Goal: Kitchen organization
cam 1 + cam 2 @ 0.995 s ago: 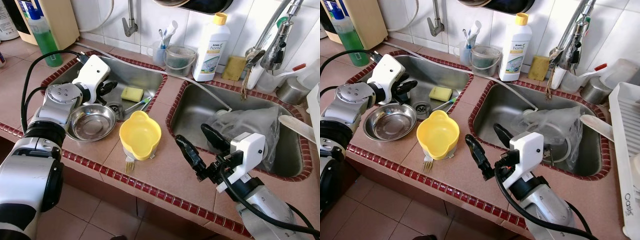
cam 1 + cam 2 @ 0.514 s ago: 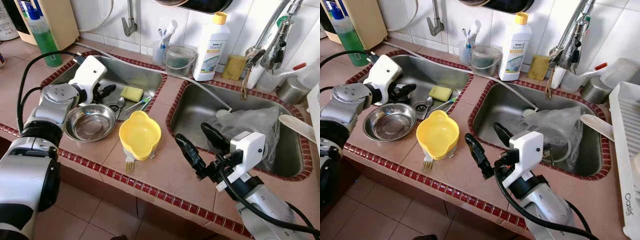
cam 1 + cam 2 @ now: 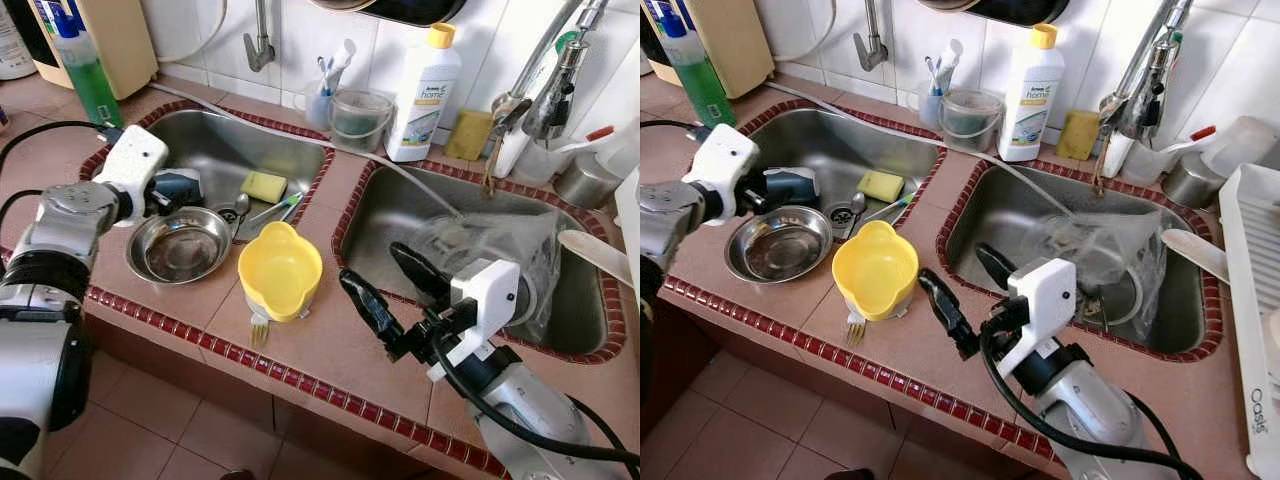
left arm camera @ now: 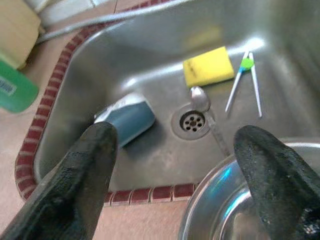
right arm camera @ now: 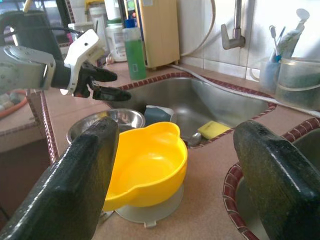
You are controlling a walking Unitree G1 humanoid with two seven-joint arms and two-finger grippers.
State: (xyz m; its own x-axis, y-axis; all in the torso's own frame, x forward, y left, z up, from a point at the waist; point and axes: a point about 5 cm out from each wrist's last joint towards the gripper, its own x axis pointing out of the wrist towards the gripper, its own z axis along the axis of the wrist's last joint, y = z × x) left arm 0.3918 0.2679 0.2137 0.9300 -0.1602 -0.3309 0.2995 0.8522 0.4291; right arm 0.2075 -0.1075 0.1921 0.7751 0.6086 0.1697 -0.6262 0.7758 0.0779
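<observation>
Left end effector [image 3: 178, 190] hung open, empty, at left of frame above the steel bowl [image 3: 180, 245] on the sink [image 3: 215, 140] edge, likely lining up a grab. Right end effector [image 3: 392, 292] was open over the bench [image 3: 330, 340], just right of the yellow bowl [image 3: 280, 270].

Two sinks [image 3: 230, 150], one yellow bowl [image 3: 280, 270], one steel bowl [image 3: 180, 245].
</observation>
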